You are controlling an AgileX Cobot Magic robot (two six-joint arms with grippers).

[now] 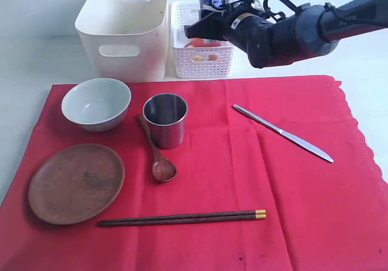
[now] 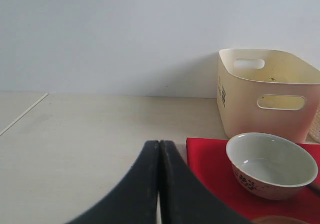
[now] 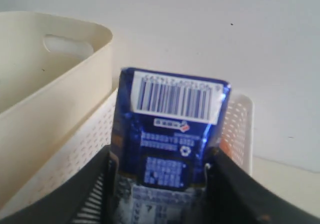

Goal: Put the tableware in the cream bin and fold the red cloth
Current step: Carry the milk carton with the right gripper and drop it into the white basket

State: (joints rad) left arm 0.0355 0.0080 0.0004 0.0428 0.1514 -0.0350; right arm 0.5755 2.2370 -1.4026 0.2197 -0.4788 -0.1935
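The red cloth (image 1: 242, 180) lies flat and carries the tableware: a pale bowl (image 1: 96, 103), steel cup (image 1: 165, 120), wooden spoon (image 1: 159, 159), wooden plate (image 1: 76, 183), chopsticks (image 1: 182, 218) and knife (image 1: 282, 133). Behind the cloth stands the cream bin (image 1: 145, 53). My right gripper (image 3: 160, 159) is shut on a blue-white milk carton (image 3: 172, 129), held over the white lattice basket (image 1: 203, 62). My left gripper (image 2: 159, 144) is shut on nothing, held up beside the cloth's corner (image 2: 210, 164) near the bowl (image 2: 272, 164). It does not show in the exterior view.
The white lattice basket (image 3: 235, 124) stands right beside the cream bin (image 3: 60, 83) and holds red and orange food items. Bare table runs to the left of the cloth and behind it. The cloth's scalloped edge is on the right.
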